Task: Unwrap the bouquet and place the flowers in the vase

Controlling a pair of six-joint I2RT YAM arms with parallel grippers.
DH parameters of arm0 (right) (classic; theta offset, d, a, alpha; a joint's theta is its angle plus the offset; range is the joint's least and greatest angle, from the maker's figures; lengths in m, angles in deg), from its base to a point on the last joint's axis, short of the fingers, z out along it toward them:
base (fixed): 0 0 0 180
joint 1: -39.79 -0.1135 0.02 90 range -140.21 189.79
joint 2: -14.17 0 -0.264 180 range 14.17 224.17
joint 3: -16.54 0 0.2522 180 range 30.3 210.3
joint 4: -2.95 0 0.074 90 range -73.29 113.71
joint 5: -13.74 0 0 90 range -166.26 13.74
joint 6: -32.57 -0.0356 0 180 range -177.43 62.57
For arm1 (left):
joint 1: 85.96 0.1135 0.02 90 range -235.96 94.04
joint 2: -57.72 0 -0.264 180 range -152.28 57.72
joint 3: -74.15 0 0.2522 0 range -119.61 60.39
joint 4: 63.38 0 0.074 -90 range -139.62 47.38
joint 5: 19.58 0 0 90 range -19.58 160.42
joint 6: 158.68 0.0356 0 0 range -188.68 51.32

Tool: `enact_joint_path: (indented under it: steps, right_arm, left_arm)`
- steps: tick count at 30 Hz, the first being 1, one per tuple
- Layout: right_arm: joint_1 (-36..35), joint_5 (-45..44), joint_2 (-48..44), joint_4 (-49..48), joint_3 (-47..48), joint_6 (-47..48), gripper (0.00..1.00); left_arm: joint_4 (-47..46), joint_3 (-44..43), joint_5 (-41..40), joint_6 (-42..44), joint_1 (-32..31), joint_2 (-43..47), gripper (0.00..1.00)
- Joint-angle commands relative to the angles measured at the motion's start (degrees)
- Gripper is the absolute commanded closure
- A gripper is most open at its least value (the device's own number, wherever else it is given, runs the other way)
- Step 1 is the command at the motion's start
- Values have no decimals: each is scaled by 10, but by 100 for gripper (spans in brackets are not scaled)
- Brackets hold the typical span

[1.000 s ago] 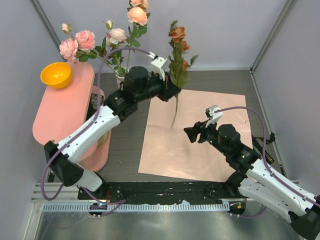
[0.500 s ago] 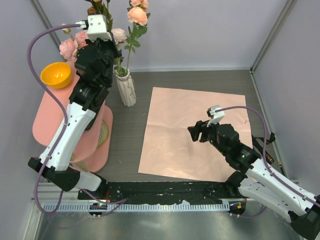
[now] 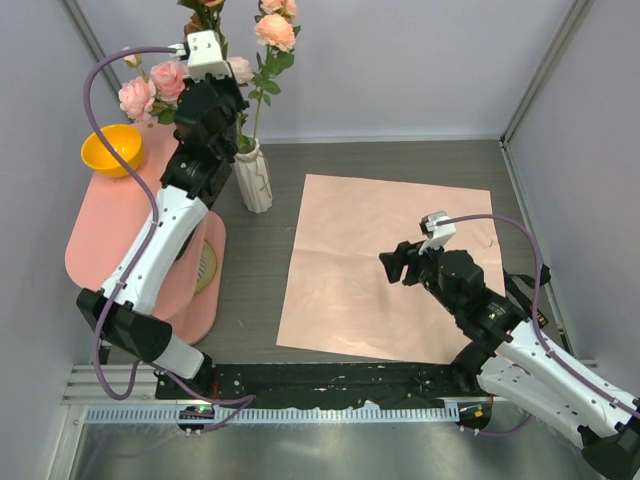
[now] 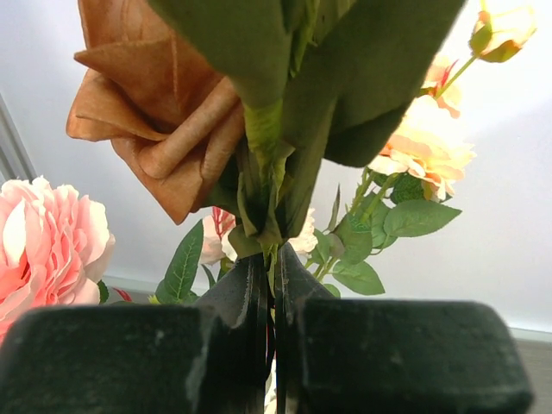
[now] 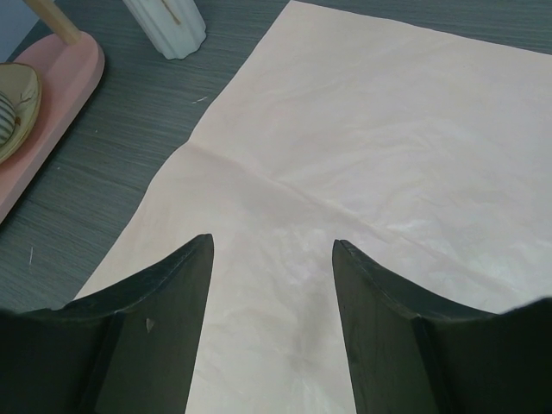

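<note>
On the grey table the vase holds pink roses; left claw pinches a brown rose (right claw gapes).

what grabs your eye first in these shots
The left hand, raised at the back left, is shut on the stem of a brown rose among the pink roses standing in the white vase. The big pink sheet lies flat in the middle, with the right hand open over it. An orange bowl sits on the pink stand at the left.

Orange bowl on pink stand, striped dish on its lower shelf
</note>
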Motion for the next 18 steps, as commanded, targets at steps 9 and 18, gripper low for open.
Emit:
enact_joint_path:
  steps: [9, 18]
  right_arm:
    - [-1, -9, -9, 0, 7, -23, 37]
    - [-1, -1, 16, -21, 0, -28, 37]
  left_arm:
    - [-91, 57, -37, -71, 35, -24, 100]
    - [-62, 176, 2, -165, 36, 56, 0]
